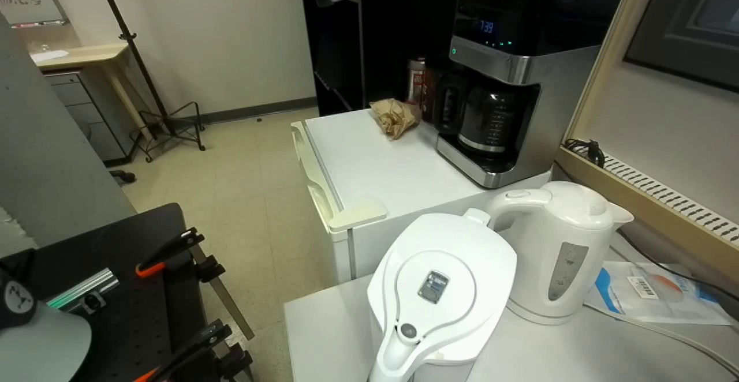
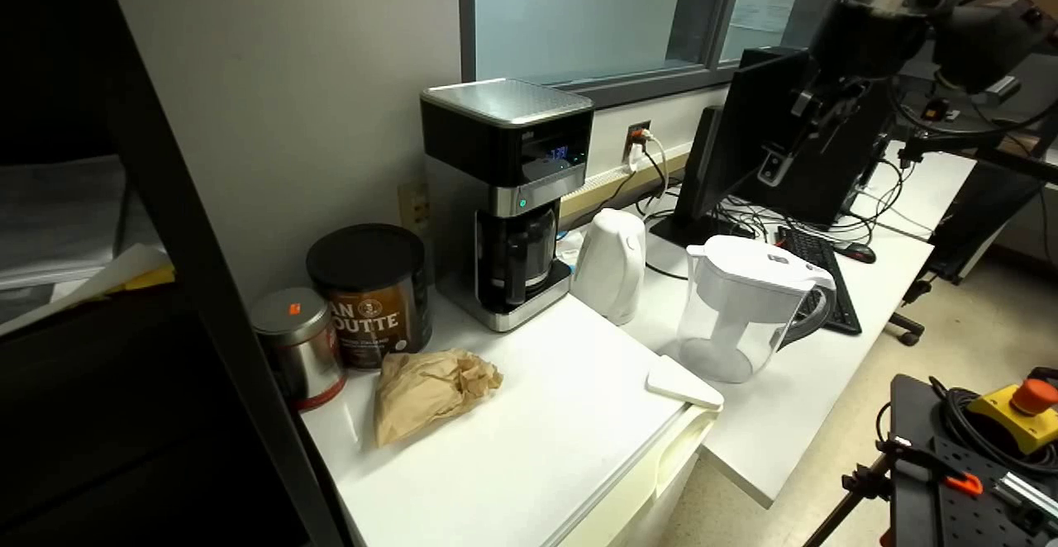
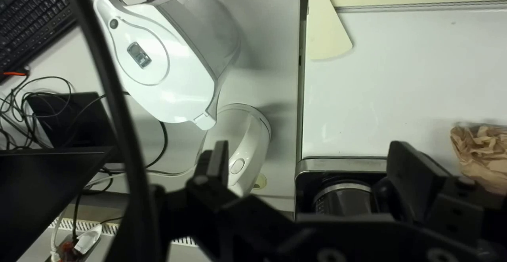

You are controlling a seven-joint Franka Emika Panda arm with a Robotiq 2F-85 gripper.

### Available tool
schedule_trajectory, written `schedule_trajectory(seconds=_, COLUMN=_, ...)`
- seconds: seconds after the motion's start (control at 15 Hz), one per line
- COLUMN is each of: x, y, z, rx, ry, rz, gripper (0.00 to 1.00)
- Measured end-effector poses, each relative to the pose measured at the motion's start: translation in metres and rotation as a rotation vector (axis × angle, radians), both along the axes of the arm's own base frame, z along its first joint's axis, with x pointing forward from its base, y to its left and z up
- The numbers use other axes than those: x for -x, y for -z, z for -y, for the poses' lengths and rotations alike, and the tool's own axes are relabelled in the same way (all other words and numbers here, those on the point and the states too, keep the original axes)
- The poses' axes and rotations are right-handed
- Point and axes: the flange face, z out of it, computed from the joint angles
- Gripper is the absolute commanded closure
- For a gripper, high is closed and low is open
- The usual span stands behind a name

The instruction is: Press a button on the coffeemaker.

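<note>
The black-and-silver coffeemaker stands on the white fridge top, its dark glass carafe inside. It shows in an exterior view with a lit clock display and a small green-lit button on its silver band. In the wrist view its base and carafe lie beyond the fingers; its top and panel are hidden. My gripper is open, fingers wide apart, with nothing held. In an exterior view my gripper hangs above the desk, apart from the coffeemaker. A metal-and-black part of it shows at another exterior view's top edge.
A white kettle stands beside the coffeemaker, and a white filter pitcher stands nearer the desk edge. A crumpled paper bag and cans are on the fridge top. A monitor stands beyond the kettle.
</note>
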Motion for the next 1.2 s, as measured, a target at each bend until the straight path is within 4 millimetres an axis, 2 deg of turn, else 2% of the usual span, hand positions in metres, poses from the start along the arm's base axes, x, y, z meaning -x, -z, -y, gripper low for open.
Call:
schedule_trajectory(seconds=0.27, x=-0.009, y=0.014, z=-0.007, rx=0.091, ry=-0.062, rz=-0.03, gripper=0.0)
schedule_trajectory(seconds=0.33, x=-0.013, y=0.018, z=-0.009, rx=0.118, ry=-0.082, rz=-0.039, gripper=0.25)
schedule_trajectory(seconds=0.4, x=-0.018, y=0.022, z=-0.011, rx=0.149, ry=-0.102, rz=-0.046, gripper=0.26)
schedule_trajectory(seconds=0.47, x=-0.023, y=0.026, z=-0.013, rx=0.18, ry=-0.124, rz=-0.053, gripper=0.32)
schedule_trajectory(seconds=1.0, x=-0.084, y=0.051, z=-0.022, rx=0.369, ry=-0.302, rz=-0.024, gripper=0.94)
schedule_trajectory(seconds=1.2, x=-0.108, y=0.062, z=-0.022, rx=0.4, ry=-0.354, rz=0.003, gripper=1.0)
